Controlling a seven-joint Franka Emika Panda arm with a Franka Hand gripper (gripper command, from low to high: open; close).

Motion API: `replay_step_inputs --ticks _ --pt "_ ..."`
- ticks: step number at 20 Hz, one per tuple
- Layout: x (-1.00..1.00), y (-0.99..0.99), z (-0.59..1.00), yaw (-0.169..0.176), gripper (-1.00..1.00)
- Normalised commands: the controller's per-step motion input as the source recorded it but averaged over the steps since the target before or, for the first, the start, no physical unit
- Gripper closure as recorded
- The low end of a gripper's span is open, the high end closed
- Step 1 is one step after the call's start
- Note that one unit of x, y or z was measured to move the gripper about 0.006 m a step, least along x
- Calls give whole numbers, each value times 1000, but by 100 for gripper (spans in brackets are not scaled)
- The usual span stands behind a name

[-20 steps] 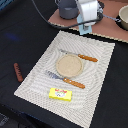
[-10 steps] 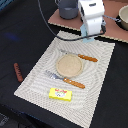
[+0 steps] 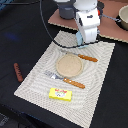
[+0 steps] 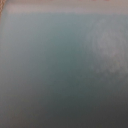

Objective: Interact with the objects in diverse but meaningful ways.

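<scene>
My gripper (image 3: 83,40) hangs low over the far edge of the striped placemat (image 3: 35,82); its fingertips are too small to read. The wrist view is filled by a blurred pale blue surface (image 4: 64,70), likely the carton held very close to the lens. The carton itself shows pale blue at the gripper in the exterior view. The flat yellow box (image 3: 61,94) lies on the mat's near edge. The thin brown sausage (image 3: 18,71) lies on the black table at the exterior view's left. A red round shape (image 3: 101,7), possibly the tomato, sits behind the arm.
A round wooden plate (image 3: 68,65) sits mid-mat, with a wooden-handled knife (image 3: 82,57) beyond it and a fork (image 3: 65,80) in front. A wooden board (image 3: 112,27) at the back carries a grey pot (image 3: 123,18).
The gripper has come straight down over the far edge of the mat. Nothing on the mat has moved.
</scene>
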Motion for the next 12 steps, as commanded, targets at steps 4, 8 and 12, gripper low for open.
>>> replay_step_inputs --ticks 4,8,12 --pt "461 215 666 -92 -100" --pt "378 98 736 -88 -100" --pt "-168 -286 728 -26 -100"
